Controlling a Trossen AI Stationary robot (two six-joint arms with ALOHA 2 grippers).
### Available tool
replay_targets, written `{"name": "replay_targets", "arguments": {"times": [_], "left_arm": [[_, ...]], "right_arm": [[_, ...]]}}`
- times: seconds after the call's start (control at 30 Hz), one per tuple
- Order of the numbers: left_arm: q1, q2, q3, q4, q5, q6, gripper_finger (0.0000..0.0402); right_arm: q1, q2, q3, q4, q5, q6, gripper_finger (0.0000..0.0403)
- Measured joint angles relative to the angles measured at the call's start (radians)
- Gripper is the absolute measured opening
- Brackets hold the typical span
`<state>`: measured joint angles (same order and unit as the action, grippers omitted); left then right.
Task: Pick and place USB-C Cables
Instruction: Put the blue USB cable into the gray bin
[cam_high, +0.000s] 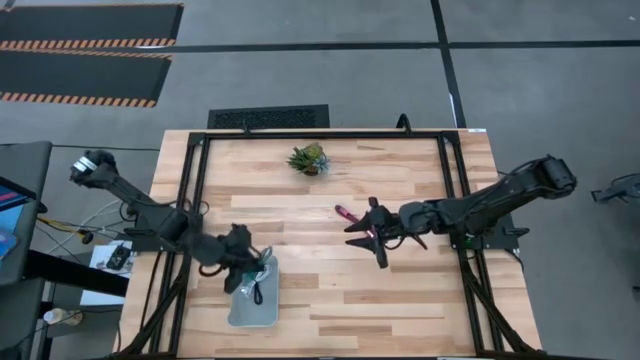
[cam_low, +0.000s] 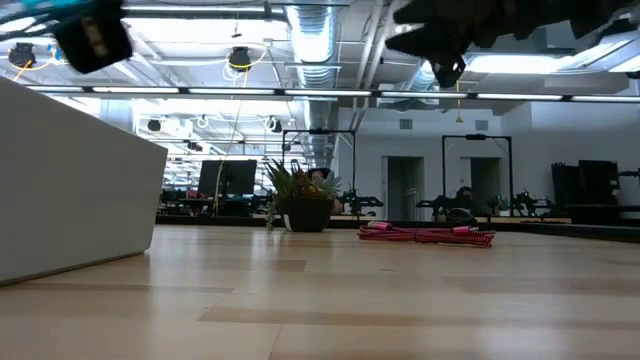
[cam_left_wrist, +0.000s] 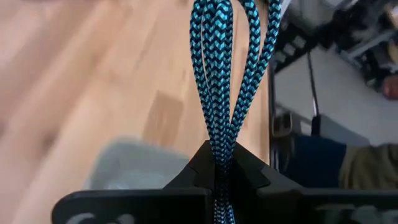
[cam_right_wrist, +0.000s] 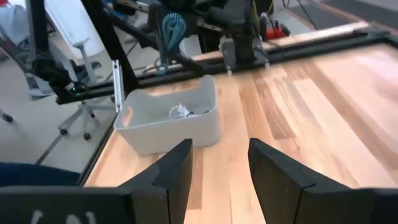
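Left gripper (cam_left_wrist: 221, 177) pinches the teal cable (cam_left_wrist: 227, 74) above the bin (cam_right_wrist: 168, 121), ready to drop; right gripper (cam_right_wrist: 219, 168) hangs open, empty, near the pink cable (cam_high: 345, 214).

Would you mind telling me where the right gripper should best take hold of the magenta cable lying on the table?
Grip the magenta cable across the middle of its flat bundle, from straight above. It lies low on the table, clear of the plant, and the open right gripper is well above it.
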<state>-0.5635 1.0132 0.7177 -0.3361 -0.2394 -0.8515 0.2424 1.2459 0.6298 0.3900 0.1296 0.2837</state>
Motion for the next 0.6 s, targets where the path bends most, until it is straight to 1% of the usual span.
{"name": "replay_targets", "arguments": {"times": [0.07,0.17,0.23,0.33,0.47,0.6], "left_arm": [[-0.024,0.022,0.000,-0.036,0.018,-0.077,0.0003],[-0.048,0.070,0.000,-0.048,0.023,-0.234,0.0003],[-0.070,0.102,0.000,-0.048,0.046,-0.292,0.0003],[-0.101,0.146,0.000,-0.048,0.085,-0.340,0.0003],[-0.111,0.192,0.000,-0.049,0.052,-0.480,0.0010],[-0.111,0.228,0.000,-0.049,0.047,-0.594,0.0004]], "right_arm": [[0.000,0.009,-0.001,-0.003,0.000,0.005,0.0178],[0.000,0.019,0.000,-0.012,0.000,0.018,0.0178],[0.000,0.019,-0.001,-0.022,0.000,0.032,0.0177],[0.000,0.019,-0.001,-0.043,0.000,0.033,0.0175],[0.000,0.019,-0.001,-0.040,0.000,0.033,0.0176],[0.000,0.019,-0.001,-0.041,0.000,0.033,0.0174]]}}
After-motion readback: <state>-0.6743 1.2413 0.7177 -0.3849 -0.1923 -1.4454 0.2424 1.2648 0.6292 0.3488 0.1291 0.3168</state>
